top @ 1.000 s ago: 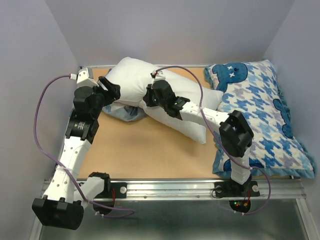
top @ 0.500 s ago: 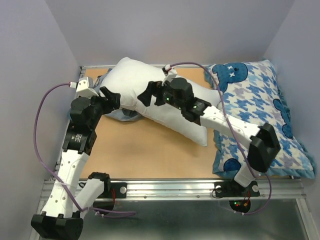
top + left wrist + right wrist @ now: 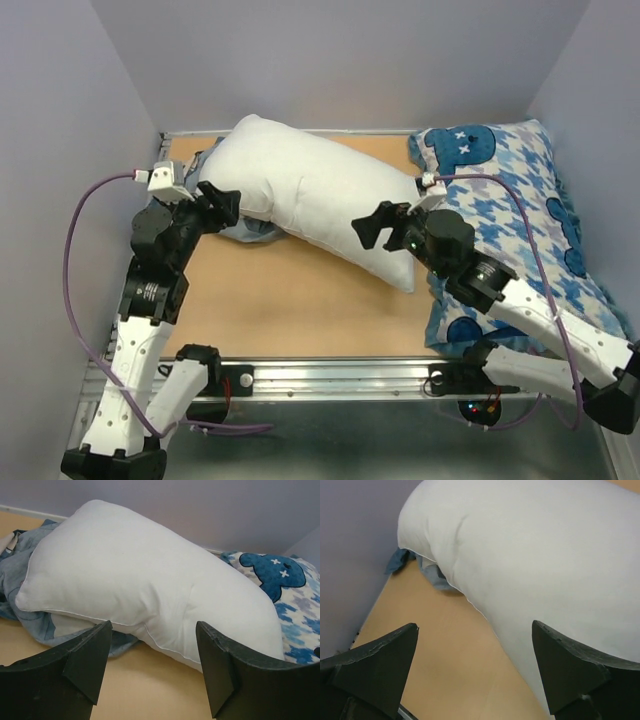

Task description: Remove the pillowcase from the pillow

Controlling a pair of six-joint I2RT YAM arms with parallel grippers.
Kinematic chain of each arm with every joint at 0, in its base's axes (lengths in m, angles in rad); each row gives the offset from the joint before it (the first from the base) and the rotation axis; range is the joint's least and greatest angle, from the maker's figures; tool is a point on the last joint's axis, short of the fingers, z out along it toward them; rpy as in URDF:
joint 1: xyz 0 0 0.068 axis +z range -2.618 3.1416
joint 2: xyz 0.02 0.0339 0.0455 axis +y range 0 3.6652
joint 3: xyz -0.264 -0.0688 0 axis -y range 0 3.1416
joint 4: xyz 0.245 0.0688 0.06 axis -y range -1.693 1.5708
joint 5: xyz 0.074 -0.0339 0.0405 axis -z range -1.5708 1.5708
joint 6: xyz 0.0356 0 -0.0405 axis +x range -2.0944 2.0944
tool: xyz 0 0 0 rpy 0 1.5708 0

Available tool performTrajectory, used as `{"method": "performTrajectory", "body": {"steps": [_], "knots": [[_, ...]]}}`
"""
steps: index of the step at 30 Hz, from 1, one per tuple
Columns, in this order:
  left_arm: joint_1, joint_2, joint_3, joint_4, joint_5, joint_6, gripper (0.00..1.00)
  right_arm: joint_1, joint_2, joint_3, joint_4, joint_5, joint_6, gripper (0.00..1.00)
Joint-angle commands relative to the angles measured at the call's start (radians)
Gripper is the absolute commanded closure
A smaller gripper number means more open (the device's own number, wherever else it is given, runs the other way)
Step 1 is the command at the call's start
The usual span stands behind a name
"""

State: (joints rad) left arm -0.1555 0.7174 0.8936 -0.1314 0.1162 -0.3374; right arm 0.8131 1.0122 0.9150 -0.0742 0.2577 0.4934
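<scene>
Top external: bare pillow [image 3: 310, 195] lies diag. on tabletop [image 3: 280, 300].
Blue pillowcase [image 3: 250, 232] bunched under its left end; L tool [image 3: 225, 205] & R tool [image 3: 372, 225] both apart, empty, near pillow.

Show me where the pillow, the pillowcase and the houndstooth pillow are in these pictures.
pillow [image 3: 320, 195]: top view, middle of its white upper face.
pillowcase [image 3: 250, 232]: top view, crumpled blue fold sticking out from under the pillow.
houndstooth pillow [image 3: 520, 200]: top view, patterned middle.
</scene>
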Motion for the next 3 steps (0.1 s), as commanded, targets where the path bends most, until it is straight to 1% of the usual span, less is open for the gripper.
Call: {"method": "performTrajectory", "body": {"steps": [1,3], "knots": [[-0.001,-0.045,-0.024,0.052,0.019,0.037,0.21,0.001,-0.101,-0.068,-0.045,0.115,-0.012,0.0],[-0.001,-0.059,-0.033,0.058,0.011,0.043,0.21,0.001,-0.127,-0.073,-0.061,0.144,-0.018,0.0]]}}
